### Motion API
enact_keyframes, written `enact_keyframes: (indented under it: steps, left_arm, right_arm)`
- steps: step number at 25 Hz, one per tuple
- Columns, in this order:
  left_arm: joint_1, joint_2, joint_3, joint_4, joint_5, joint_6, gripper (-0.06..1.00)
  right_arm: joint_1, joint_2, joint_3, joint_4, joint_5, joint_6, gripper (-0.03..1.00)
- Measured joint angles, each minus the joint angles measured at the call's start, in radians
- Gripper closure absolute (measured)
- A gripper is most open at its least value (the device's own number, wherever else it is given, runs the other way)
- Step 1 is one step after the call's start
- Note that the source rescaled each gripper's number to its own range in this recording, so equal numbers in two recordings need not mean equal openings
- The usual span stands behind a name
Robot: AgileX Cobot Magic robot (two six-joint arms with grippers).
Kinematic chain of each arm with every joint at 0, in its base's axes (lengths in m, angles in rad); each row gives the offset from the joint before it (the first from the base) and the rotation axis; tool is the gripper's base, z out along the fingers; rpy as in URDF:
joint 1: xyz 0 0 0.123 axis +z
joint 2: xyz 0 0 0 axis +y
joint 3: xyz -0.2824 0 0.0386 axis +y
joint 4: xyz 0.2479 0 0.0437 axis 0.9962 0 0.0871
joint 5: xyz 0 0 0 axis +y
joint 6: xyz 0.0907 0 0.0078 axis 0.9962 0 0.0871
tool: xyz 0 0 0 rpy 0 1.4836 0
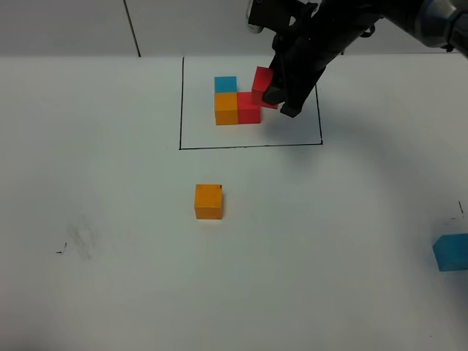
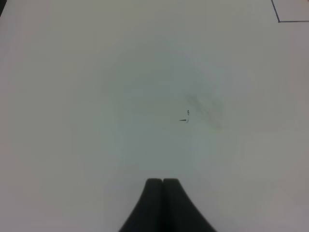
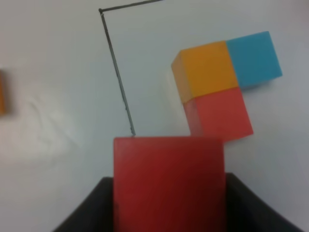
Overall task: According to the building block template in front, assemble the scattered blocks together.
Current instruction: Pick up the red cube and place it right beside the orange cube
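The template (image 1: 226, 108) is an L of sky-blue, orange and red cubes inside a black outline (image 1: 248, 146); it also shows in the right wrist view (image 3: 205, 70). My right gripper (image 1: 276, 99) is shut on the loose red cube (image 1: 262, 84), held inside the outline just right of the template's red cube and seemingly above the table. The held cube fills the near part of the right wrist view (image 3: 169, 183). The loose orange cube (image 1: 208, 201) lies below the outline. The loose sky-blue cube (image 1: 451, 252) lies at the right edge. My left gripper (image 2: 162, 182) is shut and empty over bare table.
The white table (image 1: 110, 219) carries a faint smudge and small pen mark at the left (image 1: 77, 241), also in the left wrist view (image 2: 187, 116). A corner of the outline shows in the left wrist view (image 2: 289, 20).
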Motion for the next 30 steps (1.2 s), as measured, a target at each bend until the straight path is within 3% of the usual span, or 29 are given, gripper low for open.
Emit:
enact_keyframes:
  steps: [10,30]
  left_arm:
    - [0.000,0.000,0.000,0.000,0.000,0.000,0.94]
    - [0.000,0.000,0.000,0.000,0.000,0.000,0.94]
  right_arm:
    - [0.077,0.069,-0.034,-0.019,-0.002,-0.041,0.54]
    - [0.085,0.071,-0.038,-0.141,0.184,0.071,0.54]
